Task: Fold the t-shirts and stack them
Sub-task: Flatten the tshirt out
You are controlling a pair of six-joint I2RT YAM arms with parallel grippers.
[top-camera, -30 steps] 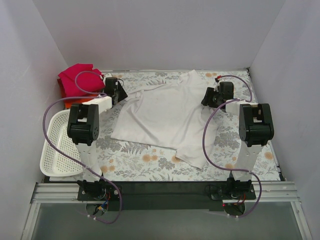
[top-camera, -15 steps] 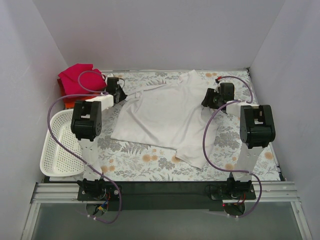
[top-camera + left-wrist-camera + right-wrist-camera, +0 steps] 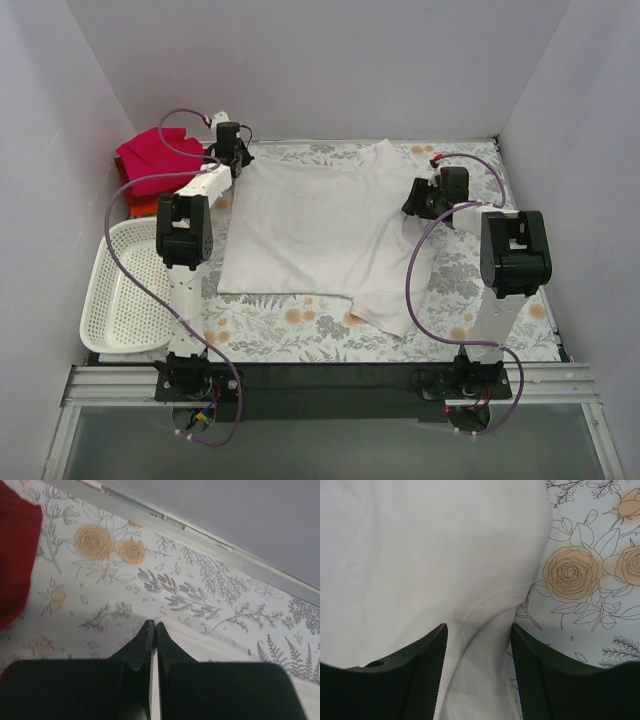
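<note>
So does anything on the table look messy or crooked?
Yes, the white t-shirt lies crooked: one flap pokes out at its near-right side, and the left gripper pinches its far-left corner.

No text, label, brand, number or sign can be read in any view. The white t-shirt (image 3: 320, 230) is plain cloth without print, and the table cover (image 3: 270, 320) bears only drawn roses and ferns, no letters.
</note>
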